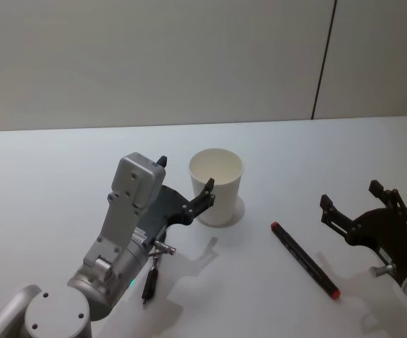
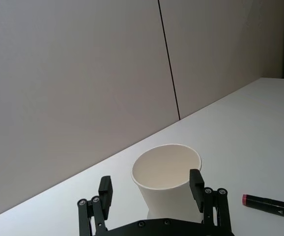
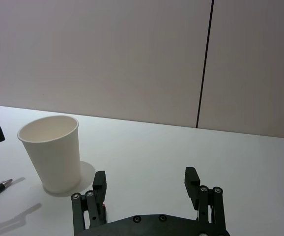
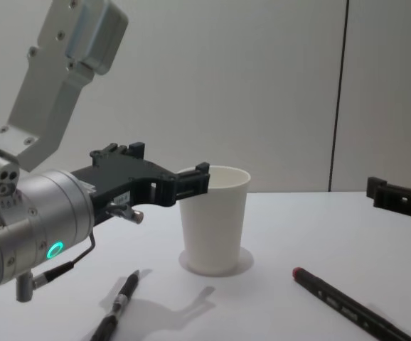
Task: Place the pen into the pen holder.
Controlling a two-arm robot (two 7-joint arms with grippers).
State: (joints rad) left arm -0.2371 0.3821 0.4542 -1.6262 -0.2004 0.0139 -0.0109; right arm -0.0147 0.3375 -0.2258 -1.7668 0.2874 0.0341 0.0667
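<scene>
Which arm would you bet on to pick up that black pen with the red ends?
Right. The right gripper, open, sits just beside the red-ended pen on the robot's right; the left gripper, also open, hovers at the paper cup, farther away.

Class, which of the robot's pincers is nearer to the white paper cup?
Left. The left pincer, open, hovers close beside the white paper cup at rim height, on its left; the right pincer, also open, sits well to its right, past the red-capped marker.
</scene>
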